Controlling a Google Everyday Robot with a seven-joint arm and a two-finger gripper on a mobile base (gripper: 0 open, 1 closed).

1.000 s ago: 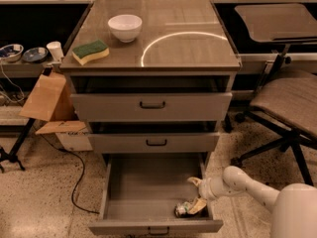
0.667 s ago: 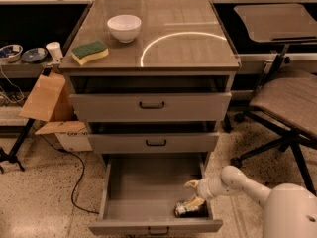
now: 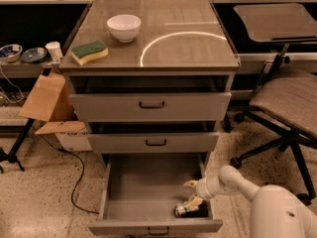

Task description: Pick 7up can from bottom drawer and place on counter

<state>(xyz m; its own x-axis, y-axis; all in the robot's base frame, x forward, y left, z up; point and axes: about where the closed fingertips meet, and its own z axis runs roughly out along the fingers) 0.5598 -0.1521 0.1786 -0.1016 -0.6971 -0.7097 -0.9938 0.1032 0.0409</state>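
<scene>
The 7up can lies on its side in the front right corner of the open bottom drawer. My gripper reaches in from the right, just above and behind the can. Its fingers are spread open, the lower fingertip close to the can's top and the upper one apart from it. The counter is the glossy cabinet top above, with a bright ring-shaped reflection.
A white bowl and a green-yellow sponge sit on the counter's left half. The two upper drawers are slightly open. An office chair stands to the right, a cardboard box and a floor cable to the left.
My gripper has moved slightly left and down inside the drawer, closer to the can. The can has not moved.
</scene>
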